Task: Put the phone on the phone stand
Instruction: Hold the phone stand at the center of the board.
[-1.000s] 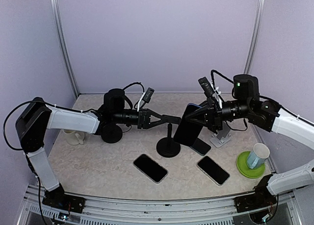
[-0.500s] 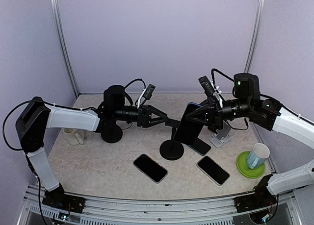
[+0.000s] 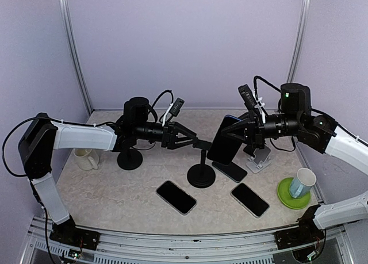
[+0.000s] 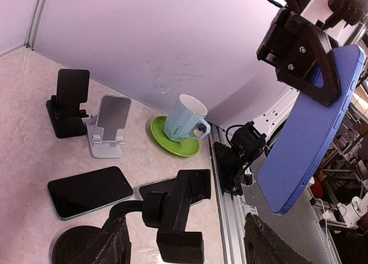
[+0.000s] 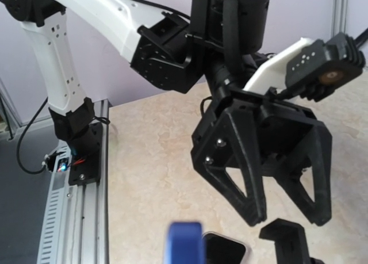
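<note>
The left arm stretches almost level over the table toward the middle. The left gripper is released, its fingers spread wide, with the cradle of the black phone stand just at their tips. The right arm reaches in from the opposite side, also near level. The right gripper is clenched on the upper part of the blue phone. The phone hangs tilted in the air, just right of the stand's cradle and apart from it.
</note>
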### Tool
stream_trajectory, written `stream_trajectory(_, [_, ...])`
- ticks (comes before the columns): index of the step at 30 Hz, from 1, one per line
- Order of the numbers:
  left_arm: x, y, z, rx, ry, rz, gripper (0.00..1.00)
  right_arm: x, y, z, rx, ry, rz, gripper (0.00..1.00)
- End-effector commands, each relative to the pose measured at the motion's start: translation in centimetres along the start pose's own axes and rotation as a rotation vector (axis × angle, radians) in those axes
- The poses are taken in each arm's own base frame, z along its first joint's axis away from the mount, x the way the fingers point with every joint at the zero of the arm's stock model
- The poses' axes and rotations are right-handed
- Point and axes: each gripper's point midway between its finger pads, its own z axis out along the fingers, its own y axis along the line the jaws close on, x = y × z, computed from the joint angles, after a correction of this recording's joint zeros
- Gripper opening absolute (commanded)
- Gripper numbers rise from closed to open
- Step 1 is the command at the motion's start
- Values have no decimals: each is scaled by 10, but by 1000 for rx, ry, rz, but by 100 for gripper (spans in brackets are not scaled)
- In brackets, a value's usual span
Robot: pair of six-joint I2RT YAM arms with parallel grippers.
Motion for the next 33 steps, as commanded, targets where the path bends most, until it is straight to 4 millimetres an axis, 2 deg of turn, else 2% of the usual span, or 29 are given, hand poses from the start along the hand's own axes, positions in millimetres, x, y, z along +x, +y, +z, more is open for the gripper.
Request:
stream_trajectory(1, [-3,-5,-3,-6,4,33,65,-25,1,-11,30,-62,-59,0])
stream_trajectory(10, [6,1,-2,-27,48,19,65,-29,1,-16,57,-68,-70,0])
stream_trajectory(16, [10,5,-1,-32,62,8,60,-28,-2,-16,70,-59,-70,0])
stream_trajectory(26, [3,6,1,-37,58,21,57,-24,-3,-14,69,-51,-64,0])
stream_trajectory(33, [4,8,2,-41,67,17,49,-22,-5,-13,73,-47,-62,0])
